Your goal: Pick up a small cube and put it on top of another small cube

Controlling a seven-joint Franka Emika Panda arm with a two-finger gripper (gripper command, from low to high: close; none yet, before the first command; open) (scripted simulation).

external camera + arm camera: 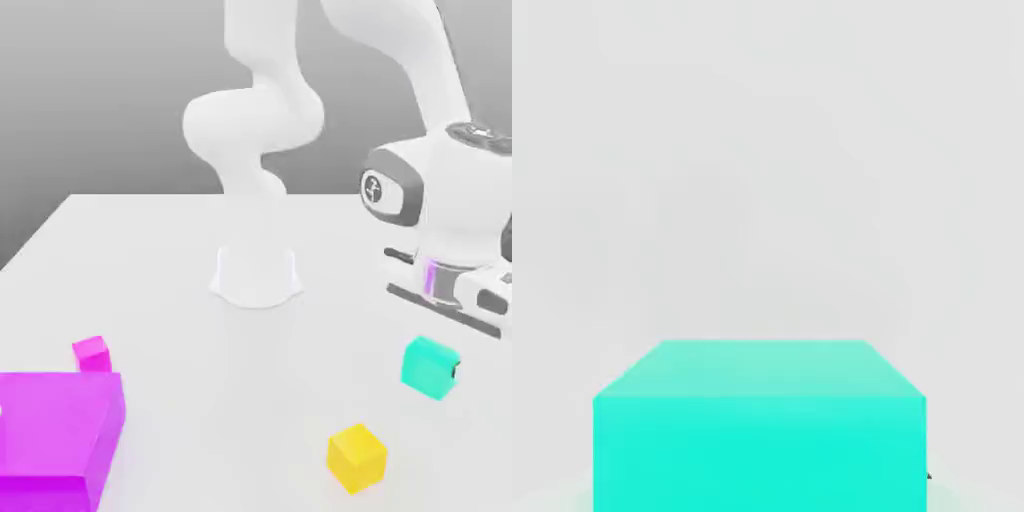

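Gripper hanging over teal cube, grip unclear | yellow cube sitting nearby | hand view filling with teal cube

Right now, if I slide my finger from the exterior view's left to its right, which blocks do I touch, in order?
Big magenta block → yellow cube → teal cube. The small magenta cube sits above the big block, so its place is unclear.
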